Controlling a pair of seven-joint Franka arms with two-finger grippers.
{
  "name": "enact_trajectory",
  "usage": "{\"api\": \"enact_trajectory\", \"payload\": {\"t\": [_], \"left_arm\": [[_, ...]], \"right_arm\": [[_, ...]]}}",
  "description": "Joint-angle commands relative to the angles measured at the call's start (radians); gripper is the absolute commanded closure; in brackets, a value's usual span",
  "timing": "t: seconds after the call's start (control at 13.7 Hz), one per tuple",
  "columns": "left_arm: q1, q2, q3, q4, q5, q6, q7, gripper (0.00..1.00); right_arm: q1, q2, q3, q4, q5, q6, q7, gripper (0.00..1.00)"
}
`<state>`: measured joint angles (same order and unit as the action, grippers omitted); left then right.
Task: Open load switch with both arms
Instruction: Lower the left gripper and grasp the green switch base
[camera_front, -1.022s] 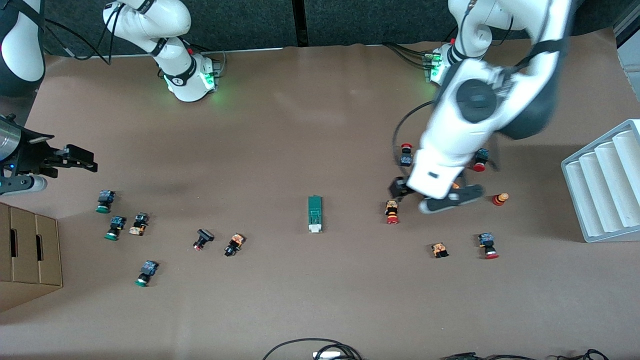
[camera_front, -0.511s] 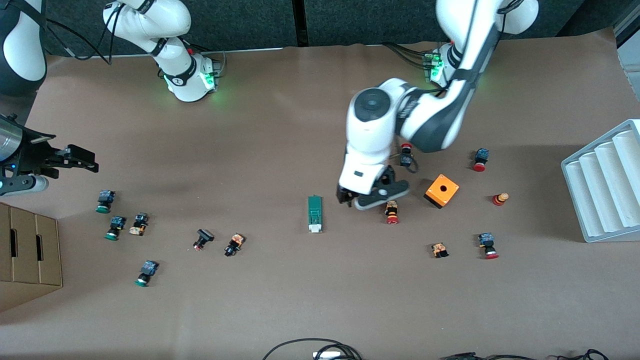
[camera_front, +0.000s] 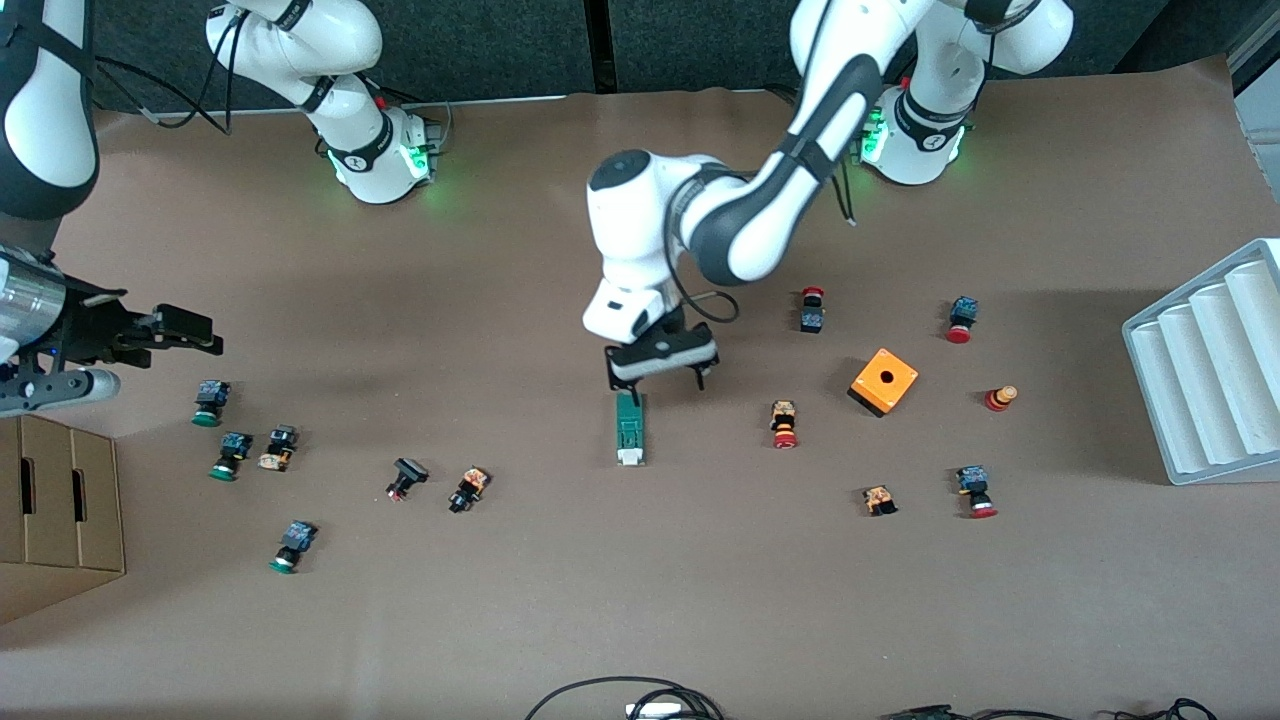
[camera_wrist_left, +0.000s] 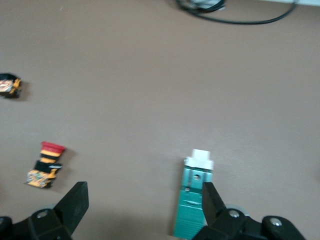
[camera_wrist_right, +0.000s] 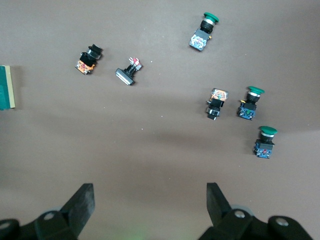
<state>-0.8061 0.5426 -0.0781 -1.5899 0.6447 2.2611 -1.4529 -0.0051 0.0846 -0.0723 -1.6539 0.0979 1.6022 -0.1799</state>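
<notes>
Two arms over a brown table in the front view. Near the table's middle, the load switch: slim dark green block lying flat, long axis running toward the front camera, small white tab at the nearer end. Left gripper hanging over the switch's farther end, fingers spread wide, nothing held. Right gripper up in the air at the right arm's end of the table, over bare table near a green button, fingers spread, empty. Orange cube with a round hole toward the left arm's end, well apart from the switch; red button between cube and switch.

Left wrist view: switch flat on the table, green body with a paler recessed panel and a small screw, white tab square and blocky at one end. One finger overlapping the green body's edge; the other finger well off to the side, near the red button. Contact with the switch not discernible.

Right wrist view: both fingers wide apart over bare table, nothing between them. Only one green end of the switch showing at the picture's edge. Several green buttons scattered nearby.
</notes>
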Motion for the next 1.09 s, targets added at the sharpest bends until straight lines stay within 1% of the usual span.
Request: {"api": "enact_trajectory", "payload": {"t": [0.0,0.07,0.22,0.29,0.44,0.58,0.66,0.8,0.95,1.02], "left_arm": [[-0.059,0.059,0.017,0.022,0.120,0.044,-0.154,0.00],[-0.067,0.074,0.017,0.022,0.197,0.048,-0.217,0.00],[-0.079,0.124,0.015,0.022,0.346,0.057,-0.366,0.00],[-0.079,0.157,0.015,0.025,0.416,0.086,-0.423,0.00],[-0.079,0.206,0.015,0.024,0.525,0.120,-0.504,0.00],[-0.090,0.262,0.015,0.025,0.601,0.118,-0.526,0.00],[-0.116,0.281,0.017,0.024,0.624,0.115,-0.556,0.00],[-0.133,0.287,0.020,0.031,0.641,0.110,-0.659,0.00],[-0.148,0.304,0.023,0.031,0.729,0.078,-0.704,0.00],[-0.151,0.319,0.023,0.031,0.777,0.051,-0.758,0.00]], "right_arm": [[-0.007,0.030,-0.001,0.020,0.020,0.005,-0.122,0.00],[-0.007,0.033,-0.001,0.020,0.022,0.014,-0.168,0.00],[-0.007,0.032,-0.001,0.020,0.023,0.038,-0.181,0.00],[-0.007,0.032,-0.001,0.020,0.023,0.038,-0.181,0.00],[-0.009,0.033,-0.001,0.020,0.023,0.038,-0.188,0.00],[-0.007,0.033,-0.001,0.020,0.022,0.039,-0.271,0.00],[-0.004,0.033,-0.001,0.020,0.020,0.042,-0.317,0.00],[-0.006,0.033,-0.001,0.020,0.019,0.051,-0.335,0.00],[-0.006,0.033,-0.001,0.020,0.019,0.053,-0.374,0.00],[-0.006,0.038,-0.001,0.023,0.019,0.054,-0.422,0.00]]}}
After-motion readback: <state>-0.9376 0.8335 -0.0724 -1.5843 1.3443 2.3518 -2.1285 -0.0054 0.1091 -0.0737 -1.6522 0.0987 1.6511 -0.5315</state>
